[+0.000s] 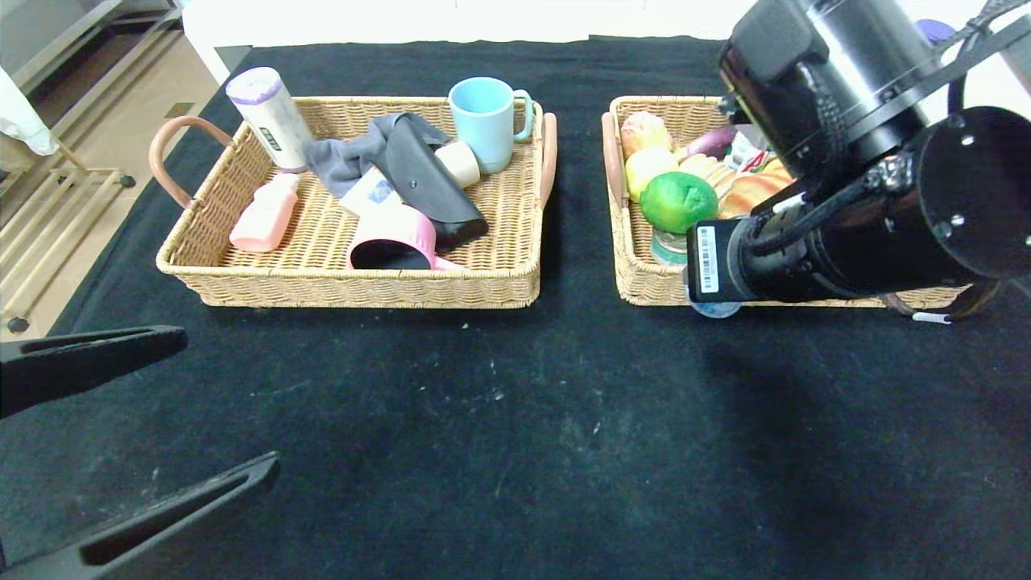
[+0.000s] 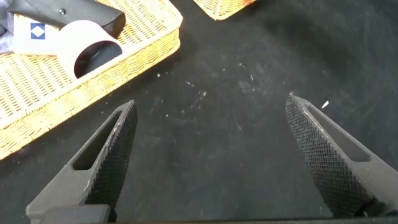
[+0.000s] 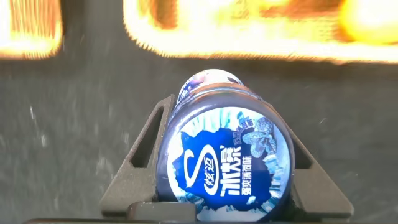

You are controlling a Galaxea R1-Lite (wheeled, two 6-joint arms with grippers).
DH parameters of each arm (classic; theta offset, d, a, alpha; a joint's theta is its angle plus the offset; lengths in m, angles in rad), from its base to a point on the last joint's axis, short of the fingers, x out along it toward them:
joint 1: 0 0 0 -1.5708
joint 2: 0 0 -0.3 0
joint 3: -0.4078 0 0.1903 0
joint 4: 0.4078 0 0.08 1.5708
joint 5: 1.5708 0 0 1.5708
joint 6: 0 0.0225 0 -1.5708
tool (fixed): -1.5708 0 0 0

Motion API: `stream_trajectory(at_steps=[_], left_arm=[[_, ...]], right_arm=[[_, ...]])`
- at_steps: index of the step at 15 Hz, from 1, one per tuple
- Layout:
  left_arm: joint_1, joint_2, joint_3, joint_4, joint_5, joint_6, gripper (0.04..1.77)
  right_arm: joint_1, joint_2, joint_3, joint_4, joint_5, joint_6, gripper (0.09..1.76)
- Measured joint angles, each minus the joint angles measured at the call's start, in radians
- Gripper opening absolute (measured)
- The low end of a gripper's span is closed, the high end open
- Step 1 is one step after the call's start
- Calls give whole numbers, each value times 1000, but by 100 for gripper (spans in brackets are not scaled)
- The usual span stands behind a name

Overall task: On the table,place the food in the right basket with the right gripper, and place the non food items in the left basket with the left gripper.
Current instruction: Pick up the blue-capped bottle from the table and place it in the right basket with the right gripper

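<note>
I've got the black table [image 1: 515,419] with a wide bare stretch along its near edge. The left basket [image 1: 354,278] sits toward the far-left side, packed with non-food: blue mug [image 1: 483,121], pink cup [image 1: 395,242], pink bottle [image 1: 266,213]. The right basket [image 1: 644,274], far right, holds a green fruit [image 1: 678,201] and bread. My right gripper [image 3: 224,180] hangs at that basket's near rim, clamped on a blue-labelled bottle [image 3: 227,168]. My left gripper [image 2: 211,162] waits spread wide at the near-left corner, holding nothing.
</note>
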Motion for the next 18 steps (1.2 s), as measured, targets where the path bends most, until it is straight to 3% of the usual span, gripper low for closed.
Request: stream_trajectory(at_steps=[8, 18], left_arm=[[-1, -1, -5, 5, 18, 13, 172], [-3, 8, 11, 4, 17, 14, 172]], right_arm=[[-103, -24, 7, -237, -2, -66, 88], [-204, 2, 206, -792, -39, -222, 88]])
